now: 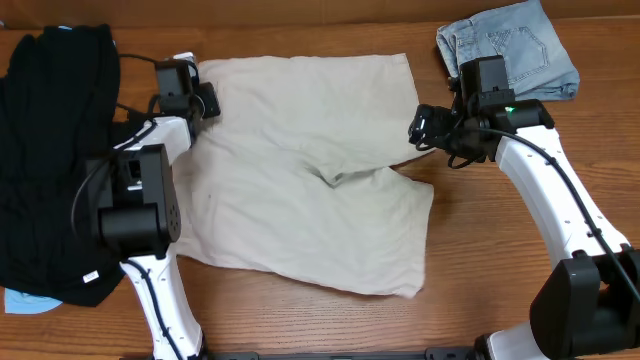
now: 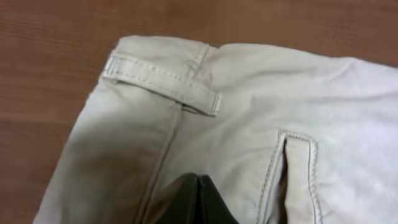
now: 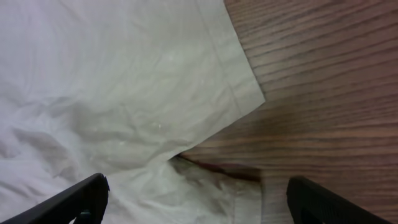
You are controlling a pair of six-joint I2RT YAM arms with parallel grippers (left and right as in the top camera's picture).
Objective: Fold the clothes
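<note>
The clothes in hand are a pale beige pair of shorts (image 1: 310, 180), spread flat mid-table with the waistband to the left and both legs to the right. My left gripper (image 1: 207, 100) hovers at the waistband's far corner. In the left wrist view its black fingers (image 2: 199, 186) are pressed together with nothing between them, just over the cloth (image 2: 249, 112) near a belt loop (image 2: 163, 84) and a pocket slit (image 2: 283, 168). My right gripper (image 1: 418, 128) is open at the gap between the two leg hems. Its fingers (image 3: 81, 199) straddle the hem corner (image 3: 242, 93) and bare wood.
A heap of black garments (image 1: 55, 150) covers the left side of the table beside the left arm. Folded denim shorts (image 1: 510, 45) lie at the back right, behind the right arm. Something light blue (image 1: 25, 300) peeks out under the black heap at the front left.
</note>
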